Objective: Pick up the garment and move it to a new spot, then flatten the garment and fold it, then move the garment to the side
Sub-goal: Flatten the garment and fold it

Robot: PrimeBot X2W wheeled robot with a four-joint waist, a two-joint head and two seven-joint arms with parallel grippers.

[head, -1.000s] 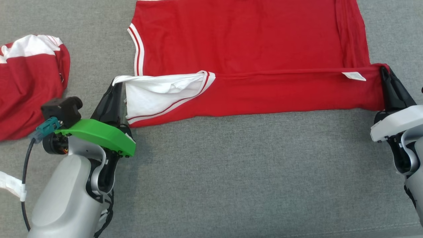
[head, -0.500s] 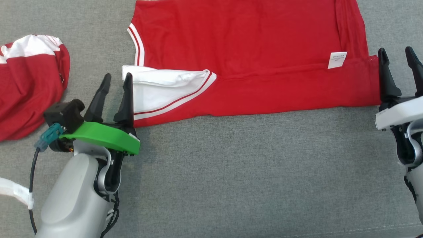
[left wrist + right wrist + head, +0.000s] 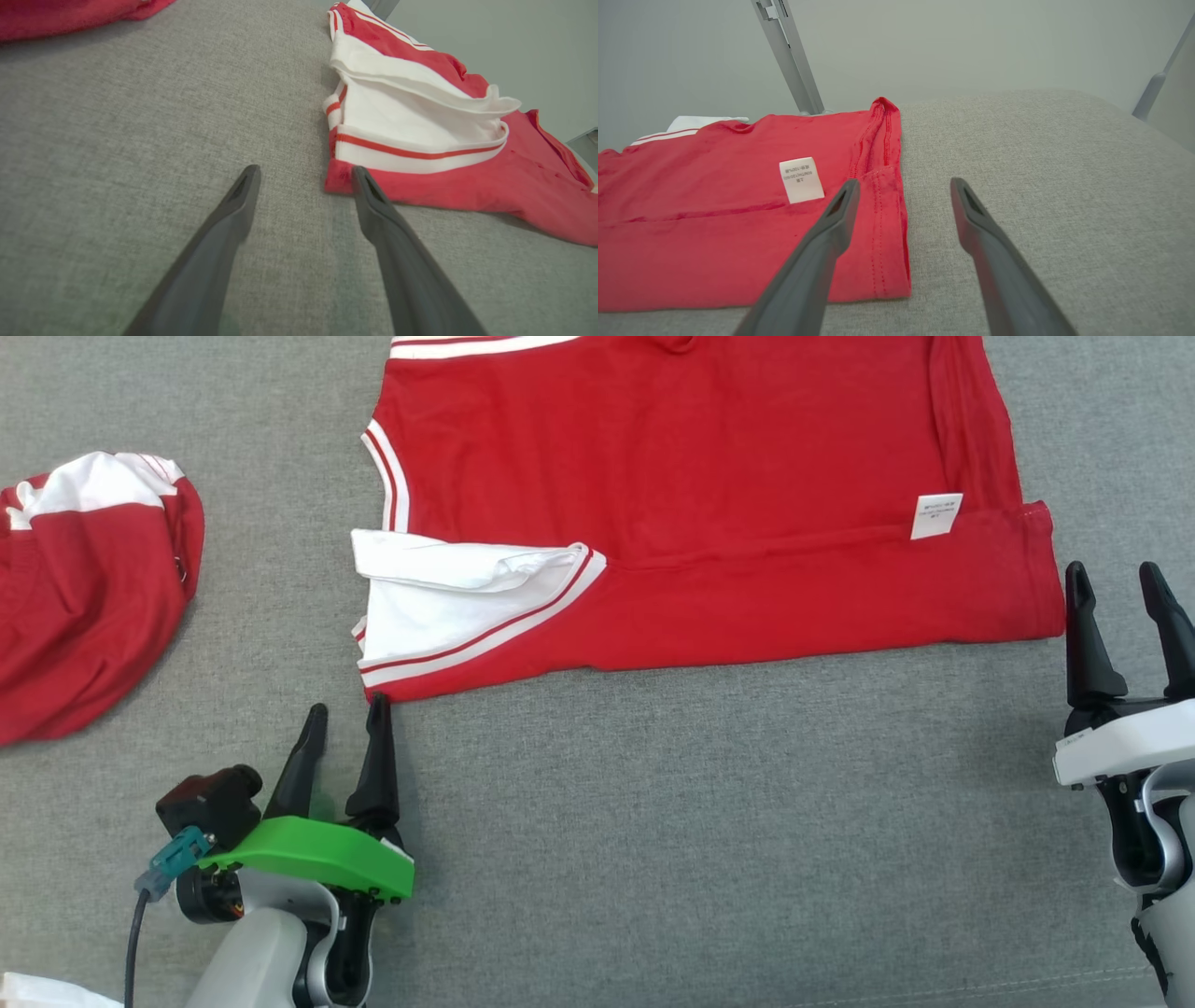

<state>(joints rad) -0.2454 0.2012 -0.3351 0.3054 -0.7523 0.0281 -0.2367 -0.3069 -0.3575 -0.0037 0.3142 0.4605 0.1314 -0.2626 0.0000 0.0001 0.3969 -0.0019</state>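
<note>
The flat jersey-knit garment (image 3: 691, 476) across the upper middle of the head view is bright red. Its folded-over sleeve (image 3: 439, 607), at the garment's lower left corner, is white and edged with a white band carrying one thin red stripe. The same white and red striping trims the armhole above it. A small white label (image 3: 935, 515) with grey print lies near the garment's right edge. The crumpled garment (image 3: 84, 616) at far left is red with a white patch. The woven cloth desk (image 3: 700, 821) is mottled mid-grey. The left gripper (image 3: 348, 703) has charcoal fingers (image 3: 375, 775), a bright green cover (image 3: 317, 854) and a teal plug (image 3: 173, 863). The right gripper (image 3: 1111, 567) has a white housing (image 3: 1120, 751).
</note>
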